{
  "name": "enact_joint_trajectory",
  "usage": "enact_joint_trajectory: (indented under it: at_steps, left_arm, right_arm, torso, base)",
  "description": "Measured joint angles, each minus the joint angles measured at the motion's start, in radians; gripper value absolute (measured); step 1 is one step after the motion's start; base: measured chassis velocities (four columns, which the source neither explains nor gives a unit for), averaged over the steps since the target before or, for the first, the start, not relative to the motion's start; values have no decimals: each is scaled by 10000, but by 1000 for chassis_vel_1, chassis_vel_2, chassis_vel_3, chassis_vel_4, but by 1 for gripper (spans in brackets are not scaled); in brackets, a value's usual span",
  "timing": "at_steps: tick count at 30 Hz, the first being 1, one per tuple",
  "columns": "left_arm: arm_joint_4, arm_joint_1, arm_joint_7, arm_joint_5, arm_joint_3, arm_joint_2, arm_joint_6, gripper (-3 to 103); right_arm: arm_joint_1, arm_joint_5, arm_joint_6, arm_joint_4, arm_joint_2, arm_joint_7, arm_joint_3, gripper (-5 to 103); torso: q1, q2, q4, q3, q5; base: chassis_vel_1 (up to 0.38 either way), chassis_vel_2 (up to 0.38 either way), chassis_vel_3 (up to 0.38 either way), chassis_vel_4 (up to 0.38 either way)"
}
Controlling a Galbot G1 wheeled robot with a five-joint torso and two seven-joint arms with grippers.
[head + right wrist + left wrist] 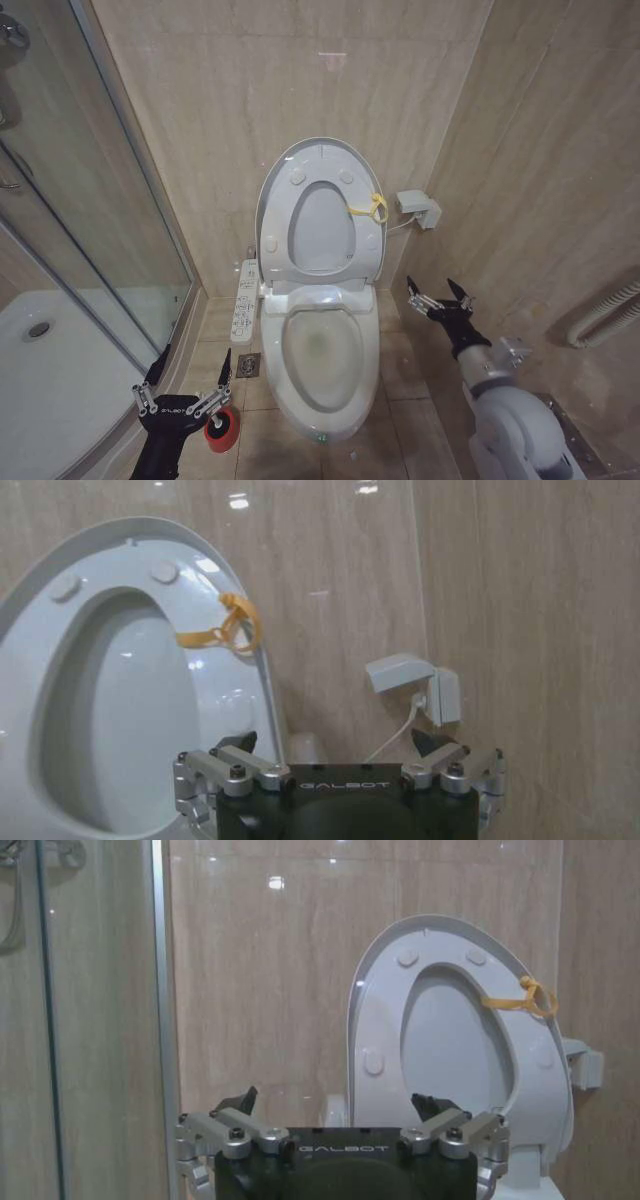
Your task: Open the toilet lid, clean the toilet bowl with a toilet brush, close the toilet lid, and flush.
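Lid [318, 168] is up, leaning back vs the wall w/ the seat [322, 228] raised along with it, yellow loop [370, 209] hanging at the rim on the robot's right. Bowl [322, 352] sits open below, brownish stains showing on the inside. So opening looks done; step in hand, I'd say, is moving the right arm. Left pincer [186, 388] hovers low, fingers spread apart, nothing in them, just above a red holder [222, 427] on the floor between shower tray [60, 380] and bowl. A dark round shape sits at the holder's top, prob the brush head, with a short white handle sticking up. Right pincer [440, 292] also spread wide and empty, out to the right of the bowl near the wall box [418, 208], well apart from anything. To fetch the brush well: left should come straight down over the holder, centre the handle between the fingers before closing, and grip high enough that the bristles clear the cup on the lift. Lift vertical, else the light cup likely tips or drags along. Watch the glass door edge [130, 215] on the left and the control panel [244, 297] by the bowl when swinging across. Right arm best kept clear of the lid so it doesn't drop.
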Motion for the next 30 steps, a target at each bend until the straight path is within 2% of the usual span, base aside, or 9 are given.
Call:
enact_joint_trajectory:
  at_steps: [17,30]
  left_arm:
    - [0,0,0,0,-1,0,0,100]
    - [0,0,0,0,0,0,0,100]
  right_arm:
    - [3077,119,537,-2216,-471,-27,-609,100]
    - [5094,-372,597,-3998,-446,-18,-1132,100]
  torso:
    - [0,0,0,-1,-2]
    - [0,0,0,0,-1]
  base:
    - [0,0,0,0]
    - [0,0,0,0]
